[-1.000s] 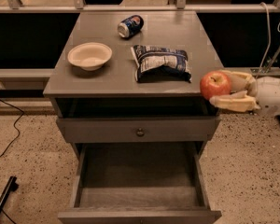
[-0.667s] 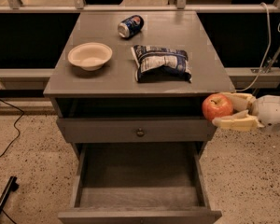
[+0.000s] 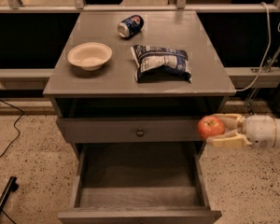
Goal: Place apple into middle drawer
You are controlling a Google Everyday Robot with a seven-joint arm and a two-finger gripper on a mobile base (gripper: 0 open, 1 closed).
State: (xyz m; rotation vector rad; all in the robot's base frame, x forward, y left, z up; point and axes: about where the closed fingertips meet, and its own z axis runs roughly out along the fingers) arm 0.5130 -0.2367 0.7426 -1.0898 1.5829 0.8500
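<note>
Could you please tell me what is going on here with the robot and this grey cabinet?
The robot's two-finger gripper holds a small round red-orange apple just off the cabinet's right side, level with the shallow grey drawer front that has a round knob. Below, the deep grey wooden drawer stands pulled open; the apple is not yet in it. A cream bowl, a blue soda can on its side and a crumpled snack bag lie on the grey cabinet top.

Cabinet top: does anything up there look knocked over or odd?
Only the soda can, lying on its side near the back edge. The bowl sits upright. The gripper, right of the cabinet, holds the apple.
</note>
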